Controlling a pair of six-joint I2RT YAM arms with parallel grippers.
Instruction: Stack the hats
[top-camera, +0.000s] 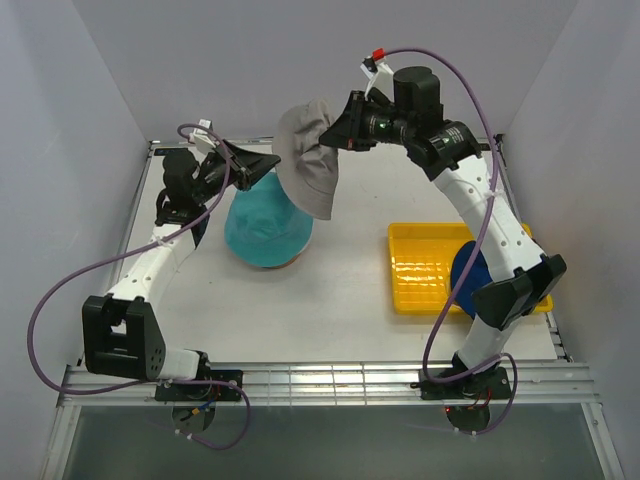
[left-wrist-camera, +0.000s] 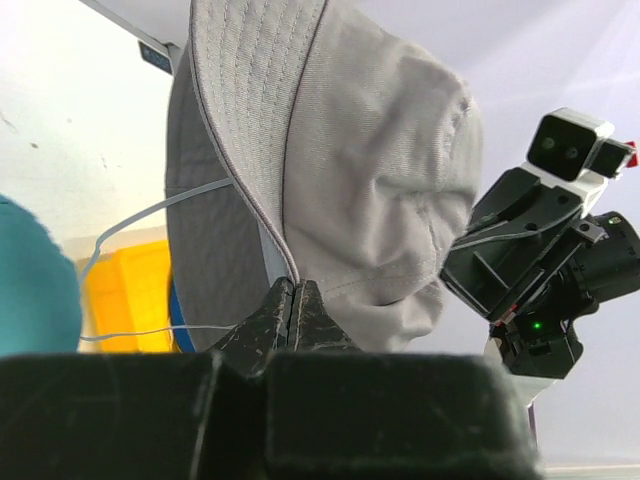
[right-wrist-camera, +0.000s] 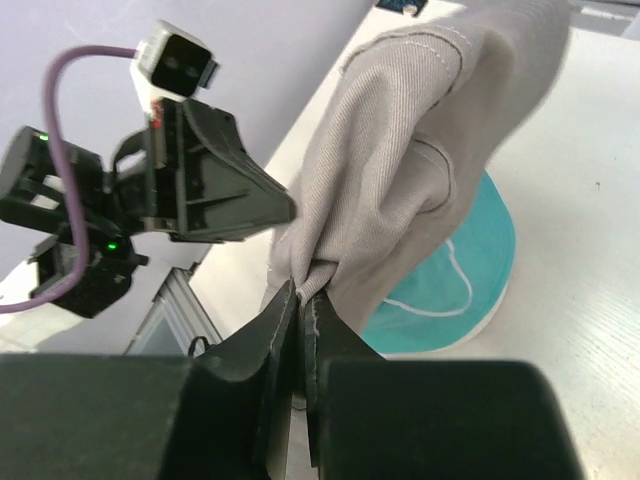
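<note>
Nearest the overhead camera, two white-and-black robot arms rise from the near edge of a pale desk (top-camera: 350, 300) and reach toward each other over its far side. On the right of the desk sits a yellow tray (top-camera: 415, 270), with a royal blue hat (top-camera: 467, 272) lying in it, mostly hidden behind the right arm. Left of centre, a teal hat (top-camera: 265, 230) sits crown up on the desk; a tan sliver at its lower edge may be a stand beneath it, though the view is too poor to be sure. A grey hat (top-camera: 310, 160) hangs in the air between the two arms, above and just to the right of the teal one, its brim drooping toward the teal crown. The left claw (left-wrist-camera: 296, 290) is pinched fully closed on the stitched edge of the grey brim, and the right claw (right-wrist-camera: 302, 295) is likewise closed tight on a fold of the grey fabric. The stack looks barely begun: the teal hat serves as the base, the grey hat is not yet lowered onto it, and the blue hat waits in the tray.
</note>
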